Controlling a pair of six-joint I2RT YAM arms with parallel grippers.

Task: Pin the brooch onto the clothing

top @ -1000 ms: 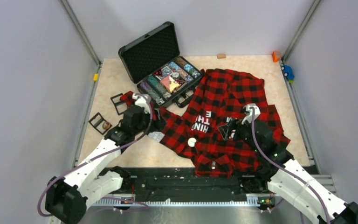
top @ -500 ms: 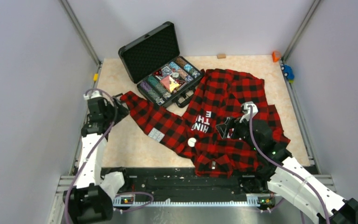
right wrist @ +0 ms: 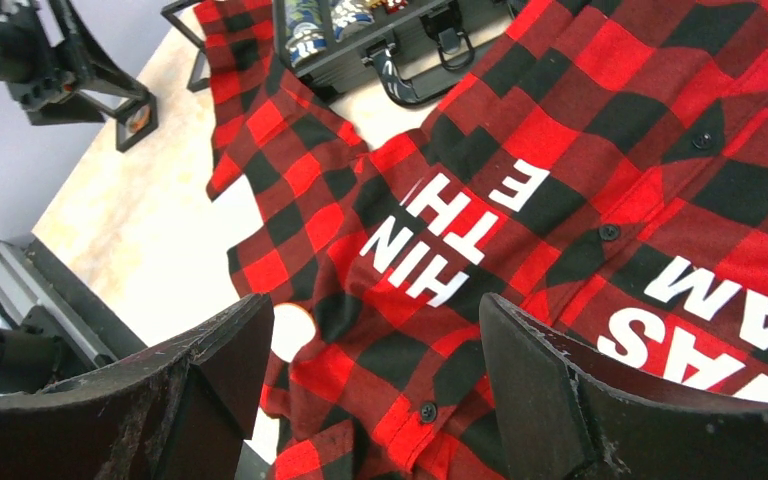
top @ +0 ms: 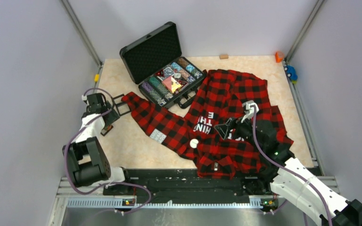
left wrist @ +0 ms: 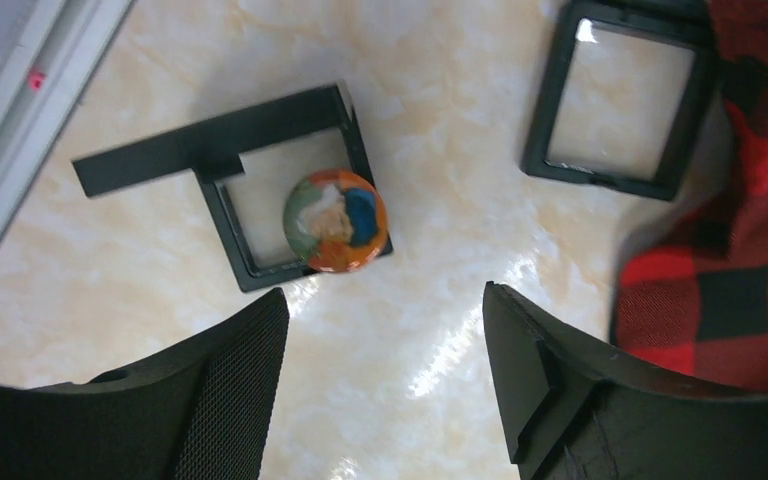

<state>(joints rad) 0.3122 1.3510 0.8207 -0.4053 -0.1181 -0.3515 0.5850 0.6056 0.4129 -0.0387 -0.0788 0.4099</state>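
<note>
pale marbled table (top: 122, 146), closed in by plain grey walls (top: 28, 70), with metal rails along its edges. from above, the shirt (top: 226, 96) lies spread across the middle and right of it, one sleeve stretched out toward the left. an open black case (top: 162, 61) sits at the far side, just beside the shirt's upper edge, its tray full of small colourful pieces.

the left wrist view gives what the overhead one barely does: the brooch (left wrist: 335, 220), a round thing in orange, blue, green and cream, rests on the corner of a black frame (left wrist: 210, 140) on the bare table (well apart from the body of the shirt). a second frame (left wrist: 546, 95) lies near the sleeve end. the left gripper (left wrist: 385, 330) hangs over the brooch, spread wide, nothing in it.

the right wrist view shows the white lettering and small dark buttons up close. the right gripper (right wrist: 375, 320) hovers above the letters, also wide and holding nothing.
</note>
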